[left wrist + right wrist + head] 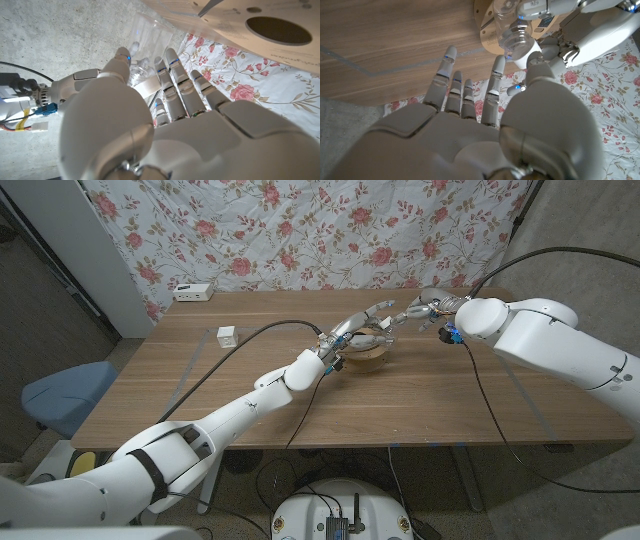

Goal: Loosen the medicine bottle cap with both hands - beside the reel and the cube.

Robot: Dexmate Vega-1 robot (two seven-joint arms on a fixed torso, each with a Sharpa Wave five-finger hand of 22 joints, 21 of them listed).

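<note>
Your left hand point(362, 323) grips the clear plastic medicine bottle point(514, 37) | your right hand point(425, 310) spread, fingers apart | round wooden reel point(368, 350) on tabletop point(200, 395)

Tabletop point(250, 360): wood, visible grain, matt. Left hand point(362, 326) and right hand point(425, 310): smooth hard plastic shells, pale grey, slight sheen. Medicine bottle point(512, 30) in left hand's fingers: clear glossy plastic, see-through. Reel point(368, 352) below left hand: pale cardboard-like flange, matt, printed paper label on face. Cube point(227, 336) well off from both hands: white, smooth. Backdrop cloth point(330, 230) beyond hands: floral printed fabric, soft, creased.
</note>
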